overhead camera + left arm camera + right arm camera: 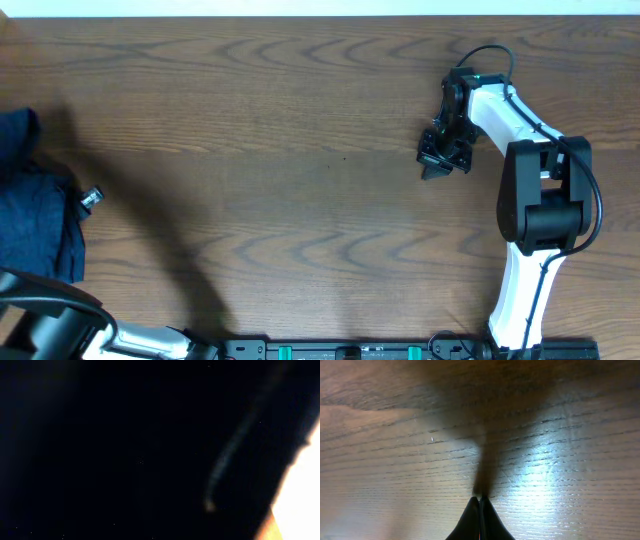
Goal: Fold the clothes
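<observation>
A dark blue garment (35, 215) lies bunched at the table's far left edge, partly cut off by the frame. A small metal piece (90, 198) shows at its right side. The left wrist view is almost black, filled with dark cloth (140, 460), with a bright sliver at the right edge. My left fingers cannot be made out there. Part of my left arm (50, 300) shows at the bottom left. My right gripper (436, 165) rests on bare wood at the right. Its fingers (480, 502) are pressed together with nothing between them.
The brown wood table (280, 130) spans the whole view. Its far edge runs along the top. The right arm's white base (525, 300) stands at the bottom right, and a black rail (350, 350) runs along the front edge.
</observation>
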{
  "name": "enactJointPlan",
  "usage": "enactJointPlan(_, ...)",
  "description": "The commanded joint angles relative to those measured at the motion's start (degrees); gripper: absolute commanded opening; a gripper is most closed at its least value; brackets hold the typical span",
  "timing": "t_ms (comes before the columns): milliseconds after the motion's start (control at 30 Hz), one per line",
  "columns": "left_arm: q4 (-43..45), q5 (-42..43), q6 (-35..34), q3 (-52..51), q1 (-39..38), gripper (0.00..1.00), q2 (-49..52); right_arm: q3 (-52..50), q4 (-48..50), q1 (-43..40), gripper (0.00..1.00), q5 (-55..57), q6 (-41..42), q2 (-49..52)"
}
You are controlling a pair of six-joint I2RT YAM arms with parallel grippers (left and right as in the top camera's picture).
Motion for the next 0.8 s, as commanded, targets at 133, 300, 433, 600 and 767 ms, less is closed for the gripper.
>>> enactJointPlan(133,-4.22,-6.71,0.28,1.38,0.92,0.06,4.81,-1.84,0.57,2.80,0.01,1.16,0.92,3.85)
enactJointPlan(300,-4.74,-6.71,-1.57,1.36,0.96,0.07,5.46,-1.84,-0.31,4.17,0.01,1.01,0.92,3.85)
enactJointPlan(433,-5.07,-6.71,-4.09,1.36,0.96,0.06,5.46,-1.84,-0.96,5.38,0.01,1.01,0.92,3.85)
enactJointPlan(600,-6.08,-6.71,-7.52,1.36,1.01,0.06,5.46,-1.84,-1.36,6.64,0.01,0.98,0.92,3.85)
enactJointPlan(767,-7.58,-6.71,-8.31,1.36,1.38,0.50,5.46,-1.84,-2.43,7.43,0.01,1.03,0.87,3.85)
